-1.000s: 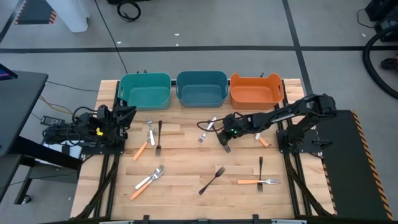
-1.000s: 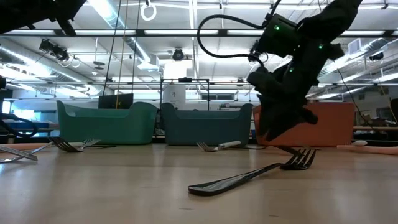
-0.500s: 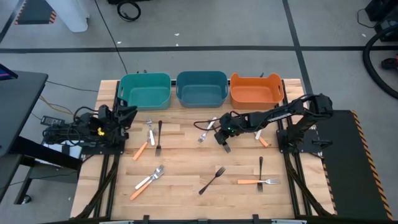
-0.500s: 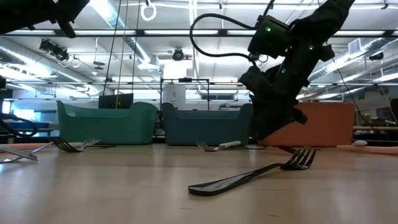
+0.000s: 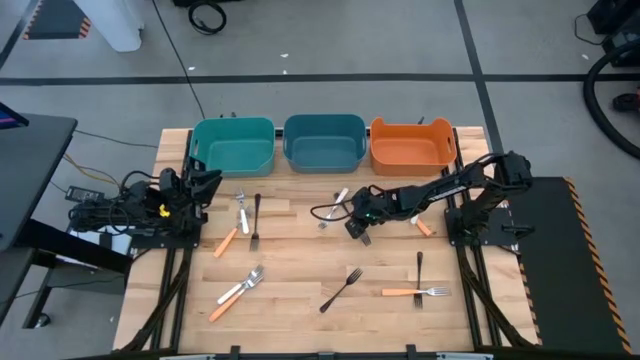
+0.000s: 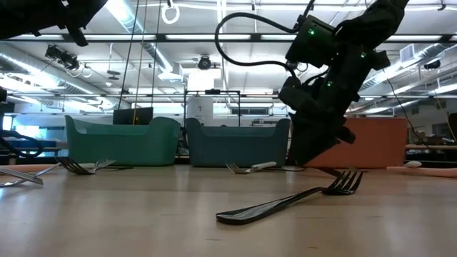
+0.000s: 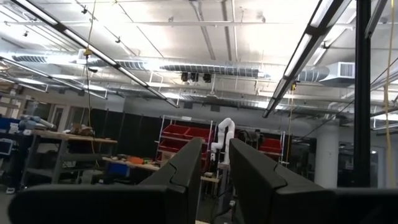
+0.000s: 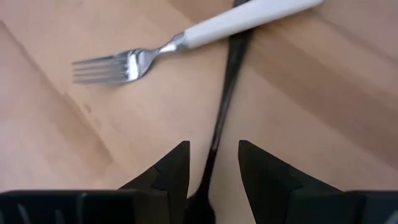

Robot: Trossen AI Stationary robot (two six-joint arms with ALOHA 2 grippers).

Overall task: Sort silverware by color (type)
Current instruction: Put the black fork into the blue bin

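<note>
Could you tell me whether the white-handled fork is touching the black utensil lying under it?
Touching: the right wrist view shows the white-handled fork crossing directly over the black utensil.

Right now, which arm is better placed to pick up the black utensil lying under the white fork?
Right. Its gripper hangs open, jaws astride the black utensil; the left gripper waits at the table's edge.

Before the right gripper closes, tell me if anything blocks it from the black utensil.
Nothing visible does. The right gripper is open, straddling the black utensil's handle. The white-handled fork lies across that handle farther ahead, beyond the fingertips.
</note>
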